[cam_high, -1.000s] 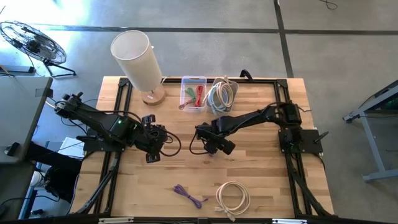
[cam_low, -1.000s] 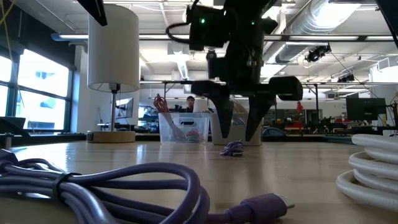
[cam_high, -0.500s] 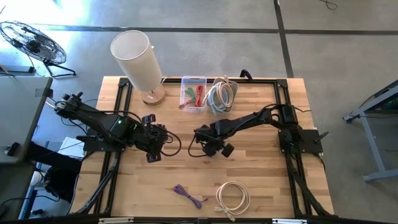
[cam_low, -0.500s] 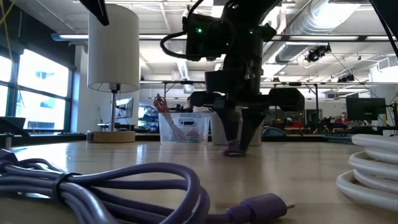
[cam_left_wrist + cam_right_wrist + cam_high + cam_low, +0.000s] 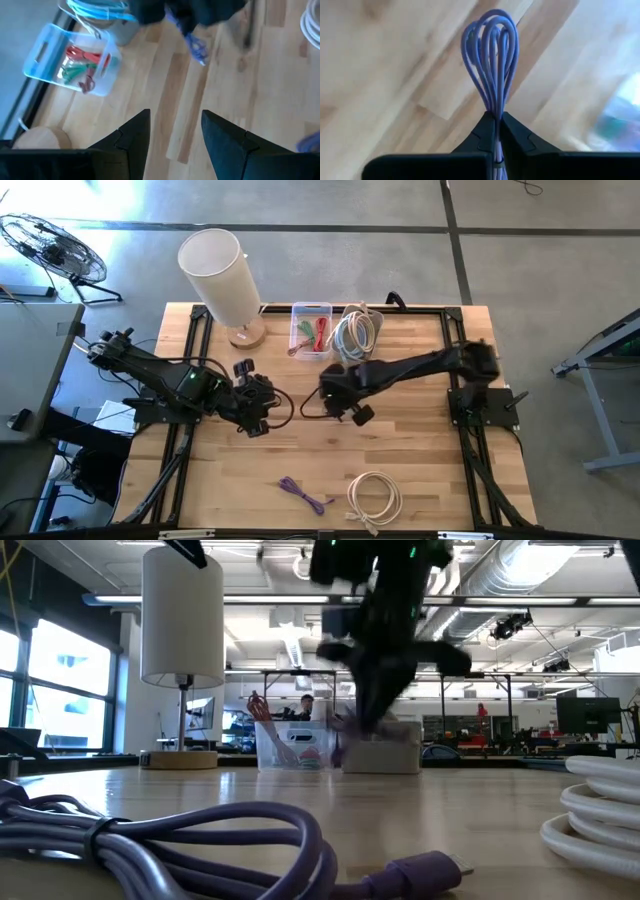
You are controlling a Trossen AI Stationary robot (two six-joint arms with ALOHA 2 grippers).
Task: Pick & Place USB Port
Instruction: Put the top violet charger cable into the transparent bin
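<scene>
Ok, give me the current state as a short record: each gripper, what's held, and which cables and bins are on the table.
right gripper: shut on purple cable, lifted off the table mid-table
left gripper: fingers apart, empty, left of centre
clear bin: back edge, red and green cables inside
second bin: beside it, holds white cables
near edge: second purple cable, white coiled cable
lamp: back left

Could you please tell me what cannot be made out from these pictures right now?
- Low view: right gripper blurred by motion.
- Right wrist view: purple cable ends hidden between the fingers.
- High view: held cable hidden under the arm.
- Left wrist view: right gripper blurred.
</scene>
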